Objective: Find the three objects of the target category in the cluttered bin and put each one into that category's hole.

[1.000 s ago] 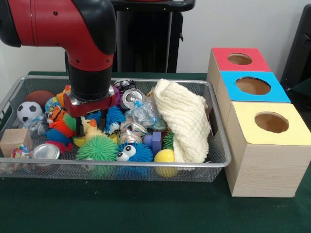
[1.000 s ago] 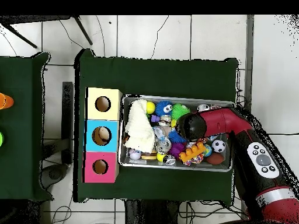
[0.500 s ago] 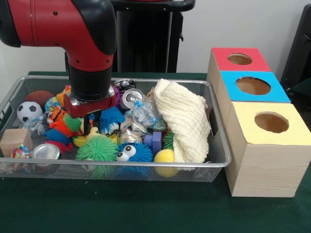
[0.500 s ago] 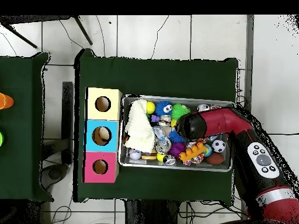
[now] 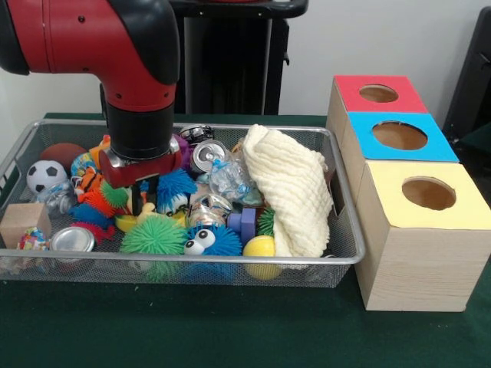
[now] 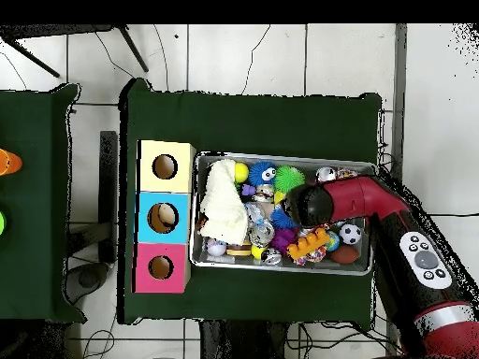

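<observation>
My gripper [image 5: 140,201] reaches down into the left half of the wire bin [image 5: 230,261]. Its dark fingers stand close together, shut on a small yellow duck toy [image 5: 147,209] that is mostly hidden behind them. A green spiky ball [image 5: 153,234] lies just in front, and a blue spiky ball [image 5: 178,186] sits right beside the gripper. Three boxes with round holes line the right side: red [image 5: 377,93], blue [image 5: 399,136], yellow [image 5: 428,193]. In the overhead view the arm's wrist [image 6: 304,204] covers the gripper and the duck.
A cream cloth [image 5: 291,192] is heaped at the bin's right end. Around the gripper lie a blue googly-eyed ball [image 5: 211,241], yellow ball [image 5: 259,247], purple block [image 5: 244,222], cans [image 5: 73,239], a soccer ball [image 5: 46,175] and a wooden block [image 5: 21,222].
The fingers, spread on either side of the duck a second ago, have come together on it. The arm has barely shifted.
</observation>
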{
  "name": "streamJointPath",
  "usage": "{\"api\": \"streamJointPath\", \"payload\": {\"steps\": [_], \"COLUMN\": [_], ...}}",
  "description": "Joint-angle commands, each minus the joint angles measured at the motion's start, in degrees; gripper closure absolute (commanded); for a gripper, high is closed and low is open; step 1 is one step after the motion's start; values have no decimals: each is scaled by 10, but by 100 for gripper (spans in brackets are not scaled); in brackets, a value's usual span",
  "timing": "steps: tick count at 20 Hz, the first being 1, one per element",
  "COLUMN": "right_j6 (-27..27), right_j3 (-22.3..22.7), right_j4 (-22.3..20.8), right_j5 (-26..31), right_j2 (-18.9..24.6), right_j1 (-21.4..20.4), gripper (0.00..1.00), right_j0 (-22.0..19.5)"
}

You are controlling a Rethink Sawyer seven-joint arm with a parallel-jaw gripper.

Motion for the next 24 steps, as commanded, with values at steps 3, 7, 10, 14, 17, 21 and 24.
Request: {"api": "streamJointPath", "payload": {"steps": [3,7,10,14,17,21,24], "right_j6": [-95,-82,-80,-69,-61,-51,-34], "right_j3": [74,101,109,119,126,135,146], "right_j4": [15,42,54,66,76,89,103], "right_j5": [-16,19,47,47,50,54,57], "right_j2": [39,39,33,30,26,19,15], "right_j1": [-36,-90,-123,-149,-166,-187,-197], "gripper": [100,100,100,100,100,100,100], "right_j0": [-2,7,20,30,40,55,67]}}
